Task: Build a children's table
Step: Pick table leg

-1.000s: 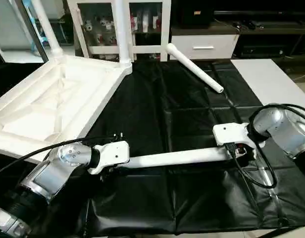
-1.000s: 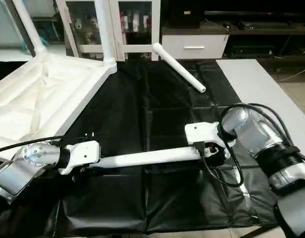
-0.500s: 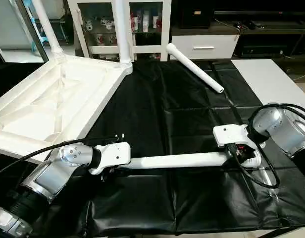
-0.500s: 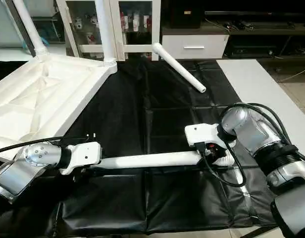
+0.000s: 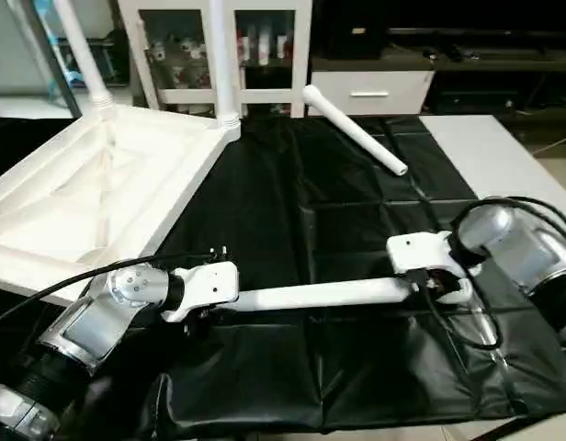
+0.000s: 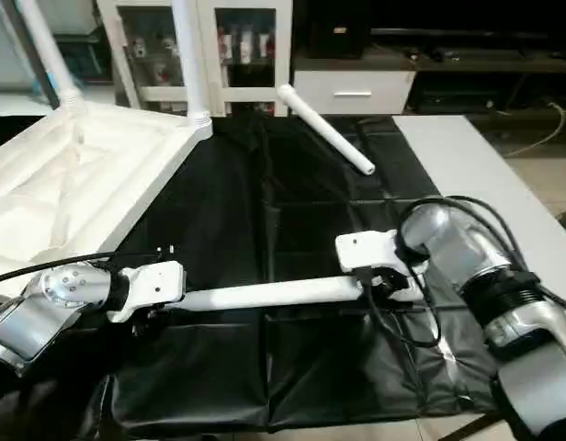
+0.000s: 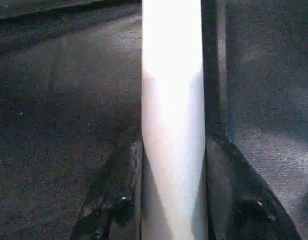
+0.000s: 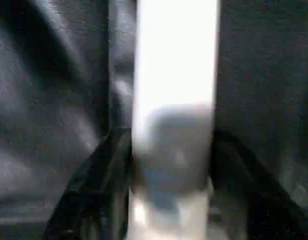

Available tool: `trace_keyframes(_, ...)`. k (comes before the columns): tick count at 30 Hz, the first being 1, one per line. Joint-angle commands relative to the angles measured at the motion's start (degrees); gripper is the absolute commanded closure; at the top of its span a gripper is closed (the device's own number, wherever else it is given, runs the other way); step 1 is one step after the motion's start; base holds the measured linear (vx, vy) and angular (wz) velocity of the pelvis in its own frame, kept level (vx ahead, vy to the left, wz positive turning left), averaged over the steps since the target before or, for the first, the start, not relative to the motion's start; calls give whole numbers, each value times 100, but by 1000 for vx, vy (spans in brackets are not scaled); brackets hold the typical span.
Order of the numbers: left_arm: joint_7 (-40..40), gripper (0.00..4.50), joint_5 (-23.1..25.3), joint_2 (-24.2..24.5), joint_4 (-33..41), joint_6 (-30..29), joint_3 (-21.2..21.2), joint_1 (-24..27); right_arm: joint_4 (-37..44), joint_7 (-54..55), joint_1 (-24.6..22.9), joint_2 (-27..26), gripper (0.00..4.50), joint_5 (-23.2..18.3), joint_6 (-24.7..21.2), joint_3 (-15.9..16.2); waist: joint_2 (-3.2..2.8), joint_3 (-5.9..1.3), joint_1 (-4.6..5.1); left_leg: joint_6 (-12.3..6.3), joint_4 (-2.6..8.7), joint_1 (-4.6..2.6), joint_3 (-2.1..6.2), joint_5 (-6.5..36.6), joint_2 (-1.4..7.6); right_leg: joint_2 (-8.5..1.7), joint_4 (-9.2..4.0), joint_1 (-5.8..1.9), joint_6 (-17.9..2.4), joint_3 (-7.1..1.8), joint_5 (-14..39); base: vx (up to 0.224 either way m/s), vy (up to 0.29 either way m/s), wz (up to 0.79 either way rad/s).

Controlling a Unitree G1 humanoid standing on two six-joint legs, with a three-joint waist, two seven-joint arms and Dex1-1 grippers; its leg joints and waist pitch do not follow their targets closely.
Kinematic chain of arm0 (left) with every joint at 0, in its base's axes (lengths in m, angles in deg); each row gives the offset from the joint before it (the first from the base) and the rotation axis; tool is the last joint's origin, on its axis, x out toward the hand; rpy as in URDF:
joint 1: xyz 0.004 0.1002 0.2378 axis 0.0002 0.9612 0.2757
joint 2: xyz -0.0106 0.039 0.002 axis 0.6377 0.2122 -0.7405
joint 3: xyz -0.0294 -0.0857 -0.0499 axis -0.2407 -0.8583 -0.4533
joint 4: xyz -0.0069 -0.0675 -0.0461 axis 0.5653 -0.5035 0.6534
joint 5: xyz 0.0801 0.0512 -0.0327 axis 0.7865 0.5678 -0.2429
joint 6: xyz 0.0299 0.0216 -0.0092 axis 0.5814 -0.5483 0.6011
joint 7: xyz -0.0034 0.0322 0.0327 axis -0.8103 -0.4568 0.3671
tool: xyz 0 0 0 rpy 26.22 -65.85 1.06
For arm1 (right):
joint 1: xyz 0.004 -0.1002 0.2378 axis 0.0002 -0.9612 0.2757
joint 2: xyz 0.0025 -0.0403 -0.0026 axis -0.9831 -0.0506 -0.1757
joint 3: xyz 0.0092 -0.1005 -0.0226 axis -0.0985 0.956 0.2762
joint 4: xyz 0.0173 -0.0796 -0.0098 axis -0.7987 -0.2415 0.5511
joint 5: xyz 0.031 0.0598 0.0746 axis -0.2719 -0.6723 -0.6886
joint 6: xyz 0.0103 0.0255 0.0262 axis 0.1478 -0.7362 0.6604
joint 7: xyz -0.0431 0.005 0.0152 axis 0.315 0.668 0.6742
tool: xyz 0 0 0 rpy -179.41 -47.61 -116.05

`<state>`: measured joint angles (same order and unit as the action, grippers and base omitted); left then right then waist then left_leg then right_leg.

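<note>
A white tapered leg [image 5: 320, 295] lies crosswise near the front of the black cover, held at both ends. My left gripper [image 5: 206, 312] is shut on its left end, and its black fingers [image 7: 119, 200] press both sides of the tube [image 7: 171, 125]. My right gripper [image 5: 439, 287] is shut on the right end [image 8: 174, 100], its dark fingers [image 8: 106, 175] flanking the tube closely. The white tabletop [image 5: 186, 188] lies underside up at the far left with two legs [image 5: 223, 55] standing in its far corner sockets. Another loose leg [image 5: 356, 138] lies at the back.
The black-covered work table [image 5: 356, 220] ends close to me at its front edge [image 5: 356, 424]. A white surface [image 5: 490, 152] adjoins it on the right. A white shelf unit [image 5: 265, 46] and a drawer cabinet [image 5: 366, 92] stand behind.
My right gripper's fingers have narrowed around the leg's right end. The held leg has stayed almost where it was. The whole picture has shifted a little with the camera.
</note>
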<state>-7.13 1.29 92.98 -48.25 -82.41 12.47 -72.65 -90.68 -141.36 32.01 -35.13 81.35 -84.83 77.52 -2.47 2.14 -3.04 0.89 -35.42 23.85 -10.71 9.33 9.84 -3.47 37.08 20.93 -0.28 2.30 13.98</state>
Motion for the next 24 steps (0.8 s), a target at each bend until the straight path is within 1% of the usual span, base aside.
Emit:
trace_keyframes(1, -25, 306, -10, -19, 34, -5, -34, -74, 0, -69, 15, 15, 196, 45, -82, 33, -11, -299, 2, 102, 494, -281, 215, 2216, 388, -479, -485, -53, -1455, -244, 907, 0, 0, 0)
trace_keyframes(3, -33, 307, -1, -26, 29, 0, -40, -78, -34, -108, 19, -7, 222, 37, -115, 5, -7, -294, -5, 55, 487, -279, 202, 2146, 388, -476, -486, -44, -1476, -252, 859, 0, 0, 0)
trace_keyframes(5, -44, 307, 23, -45, 17, 9, -66, -75, -109, -230, 22, -36, 214, 31, -145, -19, -6, -301, -17, 5, 479, -265, 198, 2014, 391, -480, -481, -53, -1490, -251, 753, 0, 0, 0)
trace_keyframes(7, -54, 307, 37, -46, -1, 25, -80, -70, -193, -292, 21, -33, 245, 46, -109, -25, -12, -309, -22, -45, 473, -256, 195, 1896, 393, -472, -465, -60, -1527, -243, 568, 0, 0, 0)
trace_keyframes(8, -54, 307, 37, -46, -1, 25, -80, -70, -193, -292, 21, -33, 255, 46, -109, -25, -13, -308, -23, -53, 475, -256, 195, 1887, 394, -469, -463, -58, -1532, -240, 542, 0, 0, 0)
trace_keyframes(11, -57, 307, 48, -39, 0, 24, -94, -54, -172, -343, 1, -12, 258, 12, -130, -29, -10, -302, -28, -54, 482, -262, 189, 1943, 395, -469, -466, -52, -1539, -239, 577, 0, 0, 0)
trace_keyframes(12, -61, 307, 38, -42, 6, -72, -112, -59, -159, -356, -10, -6, 263, -12, -155, -45, -8, -300, -26, -49, 484, -264, 190, 1964, 395, -467, -467, -50, -1531, -240, 615, 0, 0, 0)
trace_keyframes(13, -170, 237, -140, -82, 62, -294, -182, -77, -149, -371, -24, 5, 268, -38, -182, -68, -4, -299, -27, -37, 486, -268, 191, 1985, 400, -476, -472, -50, -1526, -245, 666, 0, 0, 0)
trace_keyframes(14, -189, 237, -289, -139, 99, -411, -272, -92, -138, -371, -39, 16, 268, -62, -199, -95, -3, -296, -25, -29, 486, -270, 183, 1985, 396, -475, -474, -51, -1529, -247, 684, 0, 0, 0)
trace_keyframes(16, -138, 231, -414, -219, 120, -394, -400, -114, -130, -374, -62, 26, 268, -87, -225, -147, -3, -292, -44, -9, 478, -275, 175, 2005, 391, -478, -483, -40, -1553, -250, 768, 0, 0, 0)
trace_keyframes(18, -312, 202, -803, -251, 290, -569, -596, -111, -36, -444, -135, 99, 268, -166, -275, -218, 0, -295, -53, 2, 483, -274, 178, 1992, 393, -474, -480, -47, -1555, -246, 752, 0, 0, 0)
trace_keyframes(19, -362, 193, -1021, -289, 374, -647, -718, -110, 21, -470, -178, 139, 268, -205, -303, -255, 14, -293, -50, -7, 487, -267, 176, 1986, 392, -470, -478, -51, -1560, -244, 731, 0, 0, 0)
trace_keyframes(21, -398, 189, -1526, -376, 581, -857, -1049, -139, 178, -550, -300, 267, 268, -291, -369, -337, 7, -300, -71, -50, 483, -269, 170, 1891, 396, -463, -466, -60, -1591, -243, 537, 0, 0, 0)
trace_keyframes(22, -412, 171, -2222, -475, 870, -1221, -1488, -183, 311, -568, -445, 405, 268, -394, -452, -457, 15, -305, -79, -64, 474, -268, 152, 1807, 395, -465, -440, -83, -1622, -238, 400, 0, 0, 0)
trace_keyframes(23, -414, 157, -2375, -496, 934, -1305, -1582, -192, 334, -565, -476, 432, 268, -415, -469, -484, 15, -303, -101, -88, 473, -272, 153, 1782, 400, -471, -454, -73, -1641, -241, 376, 0, 0, 0)
trace_keyframes(24, -410, 145, -2414, -505, 951, -1318, -1608, -194, 342, -562, -485, 437, 268, -426, -479, -495, 25, -291, -87, -131, 471, -250, 152, 1775, 382, -453, -457, -71, -1663, -234, 427, 0, 0, 0)
